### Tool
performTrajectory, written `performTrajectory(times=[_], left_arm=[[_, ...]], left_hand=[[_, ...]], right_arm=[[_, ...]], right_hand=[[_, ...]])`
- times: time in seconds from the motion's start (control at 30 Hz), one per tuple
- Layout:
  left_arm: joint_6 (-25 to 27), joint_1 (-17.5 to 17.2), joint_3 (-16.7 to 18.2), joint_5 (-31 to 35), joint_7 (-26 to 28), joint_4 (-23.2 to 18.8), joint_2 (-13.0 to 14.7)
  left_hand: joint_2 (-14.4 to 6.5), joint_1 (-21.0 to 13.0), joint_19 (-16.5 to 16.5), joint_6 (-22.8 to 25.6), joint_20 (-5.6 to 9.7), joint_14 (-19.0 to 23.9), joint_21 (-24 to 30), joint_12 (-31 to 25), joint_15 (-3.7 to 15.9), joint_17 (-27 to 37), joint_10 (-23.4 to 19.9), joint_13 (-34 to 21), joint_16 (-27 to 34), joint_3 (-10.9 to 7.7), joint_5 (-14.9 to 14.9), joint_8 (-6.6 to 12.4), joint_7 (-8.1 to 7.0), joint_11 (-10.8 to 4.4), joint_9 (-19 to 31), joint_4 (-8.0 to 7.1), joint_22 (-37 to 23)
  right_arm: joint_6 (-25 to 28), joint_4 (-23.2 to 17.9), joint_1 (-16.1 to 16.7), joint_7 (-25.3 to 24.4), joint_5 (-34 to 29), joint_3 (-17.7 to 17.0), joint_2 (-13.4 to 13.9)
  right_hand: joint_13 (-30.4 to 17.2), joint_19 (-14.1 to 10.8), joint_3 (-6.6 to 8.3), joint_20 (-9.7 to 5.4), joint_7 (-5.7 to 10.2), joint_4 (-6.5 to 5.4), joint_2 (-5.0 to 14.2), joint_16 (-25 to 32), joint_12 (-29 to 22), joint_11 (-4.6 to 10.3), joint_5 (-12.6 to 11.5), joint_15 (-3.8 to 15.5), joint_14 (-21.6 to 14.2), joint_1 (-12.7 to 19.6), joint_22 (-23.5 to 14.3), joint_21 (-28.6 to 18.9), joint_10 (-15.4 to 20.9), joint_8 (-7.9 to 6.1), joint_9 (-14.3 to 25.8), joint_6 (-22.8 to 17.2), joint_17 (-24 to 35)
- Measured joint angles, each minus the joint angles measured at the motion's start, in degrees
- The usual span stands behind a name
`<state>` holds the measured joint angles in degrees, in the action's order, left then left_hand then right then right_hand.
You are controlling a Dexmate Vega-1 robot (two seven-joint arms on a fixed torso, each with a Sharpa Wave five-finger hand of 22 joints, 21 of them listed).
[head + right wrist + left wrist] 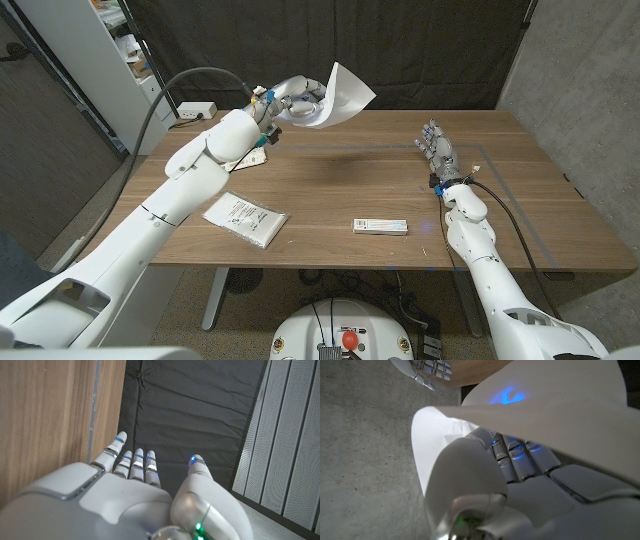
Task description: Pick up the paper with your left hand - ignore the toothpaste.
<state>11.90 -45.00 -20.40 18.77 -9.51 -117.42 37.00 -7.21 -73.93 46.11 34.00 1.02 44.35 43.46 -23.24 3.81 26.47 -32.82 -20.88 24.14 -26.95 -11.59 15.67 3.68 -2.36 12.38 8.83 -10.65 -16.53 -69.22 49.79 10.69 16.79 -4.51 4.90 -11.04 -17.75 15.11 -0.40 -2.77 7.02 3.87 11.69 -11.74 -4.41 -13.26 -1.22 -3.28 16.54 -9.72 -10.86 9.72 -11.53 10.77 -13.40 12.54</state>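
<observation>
Above the far left part of the wooden table, your left hand holds the paper well clear of the surface. You see the sheet as a white, thin, curled shape, one pointed corner sticking up against the dark curtain behind the table. Little of your left hand is hidden by the sheet in the head view; the curled fingers, the back of it and the wrist are plain. From the left wrist, the paper bends over the fingers and covers their tips, so you cannot see exactly where they press it, and a blue glow shows through the sheet.

Your right hand stands over the table's right half, well apart from the paper, holding nothing, its fingers straight and slightly apart. From the right wrist, that hand is smooth, glossy white plastic, with small blue lights on the fingers; it does not touch the wood.

On the table, between the two arms and nearer its front edge, lies the toothpaste, a flat, long, white box; its print is too small to read. Left of the toothpaste lies a flat packet, white with fine print, glossy like plastic wrap, set at an angle.
</observation>
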Motion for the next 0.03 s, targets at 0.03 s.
performTrajectory(times=[0.03], left_arm=[[0.0, -0.02, 0.07, 0.0, 0.0, -0.09, 0.04]], left_hand=[[-0.12, 0.12, 0.0, 0.0, 0.0, 0.0, 0.0, 0.0, 0.0, 0.0, 0.0, 0.0, 0.0, -0.09, 0.0, 0.0, 0.0, 0.0, 0.0, -0.09, 0.0]], right_arm=[[-0.01, 0.0, 0.0, 0.0, 0.0, 0.0, 0.0]], right_hand=[[0.0, 0.0, 0.0, 0.0, 0.0, 0.0, 0.0, 0.0, 0.0, 0.0, 0.0, 0.0, 0.0, 0.0, 0.0, 0.0, 0.0, 0.0, 0.0, 0.0, 0.0]])
